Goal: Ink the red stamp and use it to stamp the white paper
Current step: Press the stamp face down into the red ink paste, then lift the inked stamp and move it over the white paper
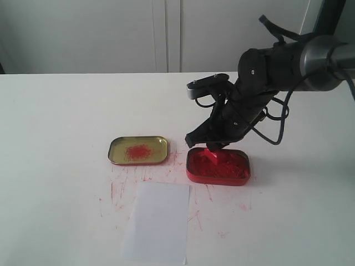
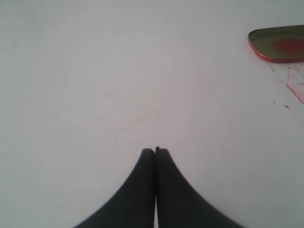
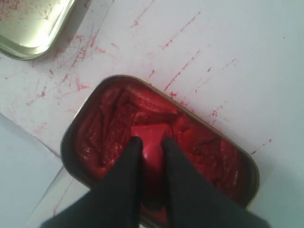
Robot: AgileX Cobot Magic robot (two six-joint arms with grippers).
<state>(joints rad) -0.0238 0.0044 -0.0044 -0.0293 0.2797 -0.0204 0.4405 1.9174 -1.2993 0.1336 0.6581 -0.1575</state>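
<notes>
- Red plastic, the red stamp [image 3: 150,130] sits pinched between the two black fingers of the right claw [image 3: 151,142], its base pointing down from the fingertips.
- The stamp's base is pressed into the lumpy ink paste [image 3: 109,128] directly under the claw, near the middle of the paste.
- The paste fills a rounded-rectangular red tin [image 1: 217,178] that stands on the surface [image 1: 55,138] right beneath the right claw.
- In the exterior view the right arm leans down over the tin from behind and to the right, so the claw's tips reach the tin's rear half.
- The white paper [image 1: 158,228] lies flat on the surface, in front of the right claw and a little toward the left arm's side, near the tin but apart from it.
- A shallow gold lid [image 1: 155,145] with a red smear [image 1: 138,151] lies level with the right claw on the left arm's side, near the tin but not touching it.
- Thin red streaks [image 1: 119,185] mark the surface between the lid, the tin and the paper.
- The left claw [image 2: 155,151] has its fingers pressed together with nothing between them, over bare surface; the lid's corner shows well ahead of it and off to one side.
</notes>
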